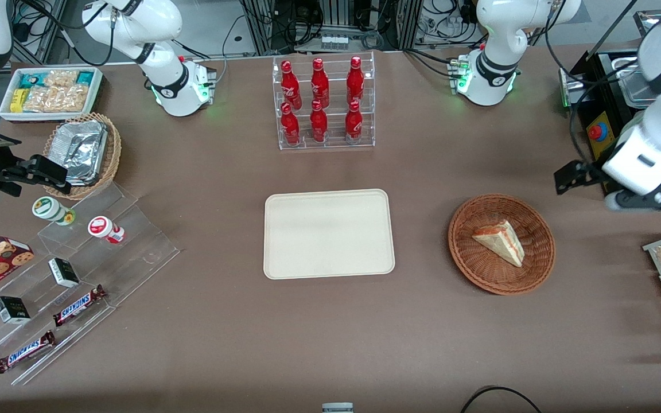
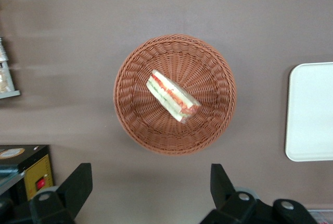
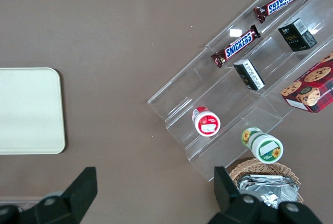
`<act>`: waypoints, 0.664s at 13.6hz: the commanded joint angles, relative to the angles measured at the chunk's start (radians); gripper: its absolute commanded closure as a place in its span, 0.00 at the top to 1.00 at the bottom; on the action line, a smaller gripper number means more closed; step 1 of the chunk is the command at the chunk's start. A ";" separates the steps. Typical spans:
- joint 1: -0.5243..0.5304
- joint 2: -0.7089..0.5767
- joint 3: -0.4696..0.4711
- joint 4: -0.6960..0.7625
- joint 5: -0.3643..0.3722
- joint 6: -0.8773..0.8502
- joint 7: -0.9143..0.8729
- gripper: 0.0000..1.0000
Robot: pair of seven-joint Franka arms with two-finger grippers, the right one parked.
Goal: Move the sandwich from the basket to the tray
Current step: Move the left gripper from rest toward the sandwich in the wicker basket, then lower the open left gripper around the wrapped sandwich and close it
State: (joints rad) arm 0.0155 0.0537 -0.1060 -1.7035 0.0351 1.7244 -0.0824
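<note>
One wrapped sandwich wedge (image 1: 498, 241) lies alone in the reddish wicker basket (image 1: 479, 269), which sits toward the working arm's end of the table, well apart from the bare cream tray (image 1: 329, 233) at the middle. High above the basket, the gripper (image 2: 151, 185) hangs with fingers spread and empty. Slick wrap and soft bread could let the wedge slip or squash if pinched off-centre.

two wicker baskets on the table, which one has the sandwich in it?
The round reddish-brown wicker basket beneath the open left gripper holds the triangular sandwich; the lighter tan basket holds foil containers.
</note>
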 commanded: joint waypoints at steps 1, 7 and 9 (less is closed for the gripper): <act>0.009 -0.009 -0.012 -0.121 0.016 0.139 -0.078 1.00; 0.009 -0.020 -0.032 -0.381 0.014 0.490 -0.466 1.00; 0.009 -0.018 -0.044 -0.442 0.014 0.573 -0.587 1.00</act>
State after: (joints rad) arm 0.0155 0.0695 -0.1327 -2.0675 0.0356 2.2266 -0.5509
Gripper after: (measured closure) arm 0.000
